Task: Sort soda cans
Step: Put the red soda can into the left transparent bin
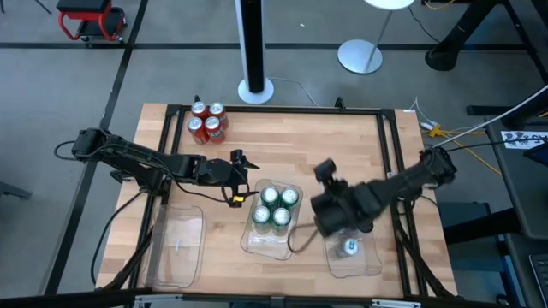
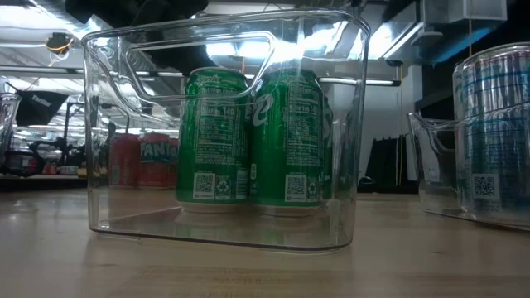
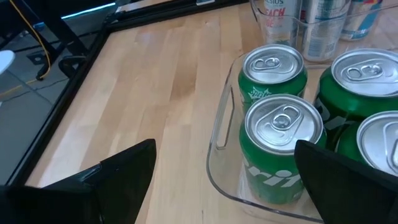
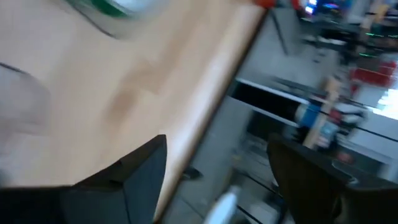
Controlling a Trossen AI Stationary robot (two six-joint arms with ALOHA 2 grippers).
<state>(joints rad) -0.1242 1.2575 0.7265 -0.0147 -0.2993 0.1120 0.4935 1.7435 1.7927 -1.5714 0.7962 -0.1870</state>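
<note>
Fingers of the left gripper (image 1: 242,181) are spread beside the green cans (image 1: 276,206); the right gripper (image 1: 330,224) is empty.

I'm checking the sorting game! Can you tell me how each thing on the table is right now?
Four green metal soda cans: upright in the middle clear plastic tray.
Four red metal soda cans: upright on the wooden table, unsorted.
Left clear tray: empty.
Right clear tray: holds silver cans.
Left gripper: open, empty.
Right gripper: empty, over the right tray.
</note>
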